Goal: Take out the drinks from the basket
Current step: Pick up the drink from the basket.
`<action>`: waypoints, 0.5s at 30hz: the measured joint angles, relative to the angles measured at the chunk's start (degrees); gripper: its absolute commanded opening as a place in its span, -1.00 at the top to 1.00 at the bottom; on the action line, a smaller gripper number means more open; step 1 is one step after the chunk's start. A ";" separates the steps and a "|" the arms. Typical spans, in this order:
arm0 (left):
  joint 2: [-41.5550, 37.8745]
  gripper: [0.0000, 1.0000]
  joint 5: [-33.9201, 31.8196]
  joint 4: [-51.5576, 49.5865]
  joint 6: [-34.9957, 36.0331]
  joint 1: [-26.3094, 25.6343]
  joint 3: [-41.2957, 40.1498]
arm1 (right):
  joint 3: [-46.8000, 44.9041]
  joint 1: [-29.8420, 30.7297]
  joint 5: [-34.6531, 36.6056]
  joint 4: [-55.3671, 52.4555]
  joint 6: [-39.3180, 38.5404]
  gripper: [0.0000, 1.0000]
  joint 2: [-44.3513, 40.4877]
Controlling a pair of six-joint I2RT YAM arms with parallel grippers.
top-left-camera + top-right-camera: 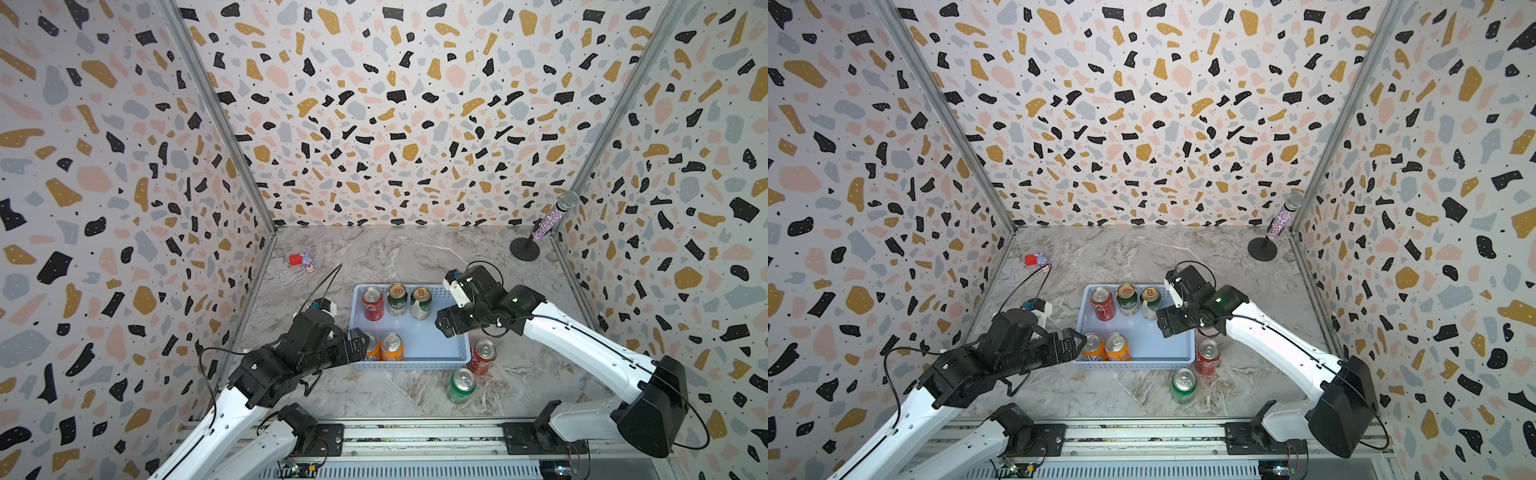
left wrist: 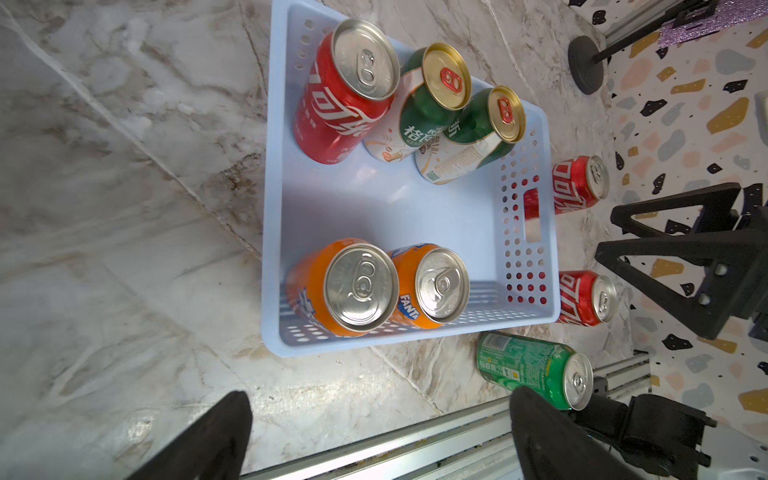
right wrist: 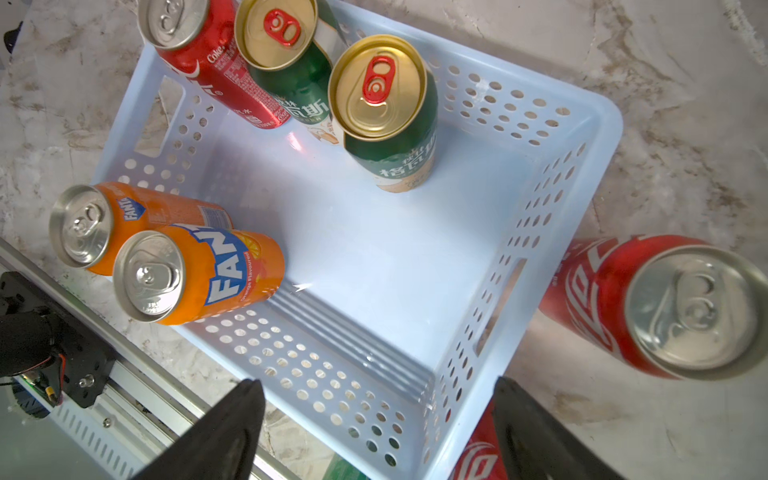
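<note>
Five drinks point(image 1: 419, 304) stand in the basket point(image 1: 419, 340): one red can point(image 1: 372, 304), two dark green cans point(image 1: 397, 300) at the far wall, two orange cans point(image 1: 391, 347) near. Three others stand on the bench point(image 1: 374, 249) outside. Left end effector point(image 2: 379, 394) and right end effector point(image 3: 376, 381) gape wide, empty.

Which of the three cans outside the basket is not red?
The bright green can, on the table off the basket's front corner. The others are a red can next to it and a second red can farther back.
</note>
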 measured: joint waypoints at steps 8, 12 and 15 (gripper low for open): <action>7.06 -1.00 -1.57 0.44 4.22 0.79 2.51 | 2.19 -0.61 -2.25 0.52 -1.18 -0.80 3.96; 8.11 -1.00 -0.04 1.90 6.88 4.42 3.04 | 5.01 -0.70 -2.58 0.70 -1.90 -0.80 7.10; 8.09 -1.00 2.82 2.91 9.42 9.40 3.26 | 7.15 -0.70 -2.36 0.66 -2.43 -0.80 9.73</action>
